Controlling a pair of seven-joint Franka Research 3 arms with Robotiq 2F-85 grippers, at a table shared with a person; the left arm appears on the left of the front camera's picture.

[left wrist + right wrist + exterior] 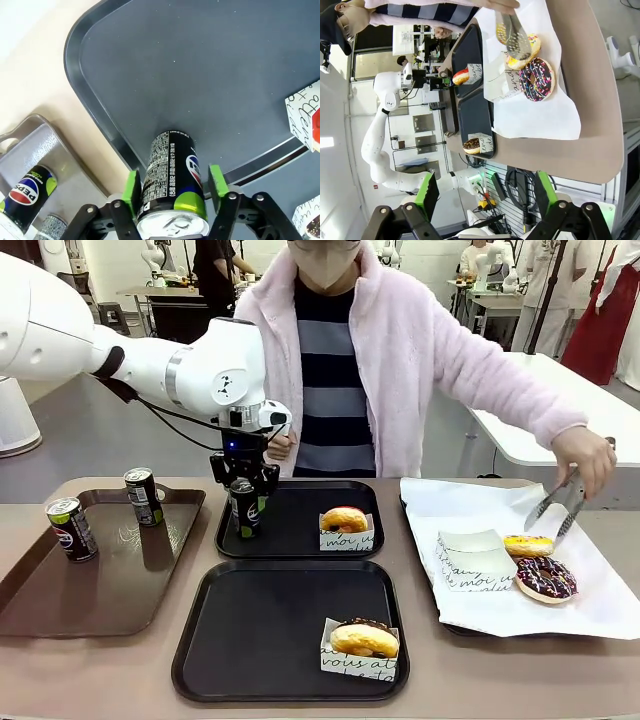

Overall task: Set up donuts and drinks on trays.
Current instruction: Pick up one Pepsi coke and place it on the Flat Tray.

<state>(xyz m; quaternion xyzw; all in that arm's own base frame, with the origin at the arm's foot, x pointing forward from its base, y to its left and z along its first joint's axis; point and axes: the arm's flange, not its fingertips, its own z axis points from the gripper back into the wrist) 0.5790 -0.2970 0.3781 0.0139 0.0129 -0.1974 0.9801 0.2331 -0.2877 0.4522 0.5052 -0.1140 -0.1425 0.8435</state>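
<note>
- Black plastic comes first in the front view: the far tray (295,520) carries a sleeved donut (344,519) on its right half. The left gripper (244,498) points straight down around a can (243,512) standing upright on the left half. Drink and donut so sit side by side, apart.
- The near tray (270,630) has its own donut (364,639) at the front right. Its left half is bare, and I think a drink belongs there.
- Two spare cans (72,528) stand on the brown tray (100,590), near to the left arm for easy reach.
- At the right, the person's hand (590,455) holds tongs (556,505) over a glazed donut (528,545) on white paper (600,605). I suppose the tongs keep fingers off the glaze.
- In the left wrist view, green pads (132,186) stand on both sides of the can, near its top. One pad seems against it and a thin gap shows at the other, so I judge the jaws are parted, not squeezing. The can's base rests on the tray floor, close to the rim.
- In the right wrist view, the right gripper (486,192) hangs well away from the trays, looking along the table. Its fingers are wide apart with nothing between them, probably to leave room for the person.
</note>
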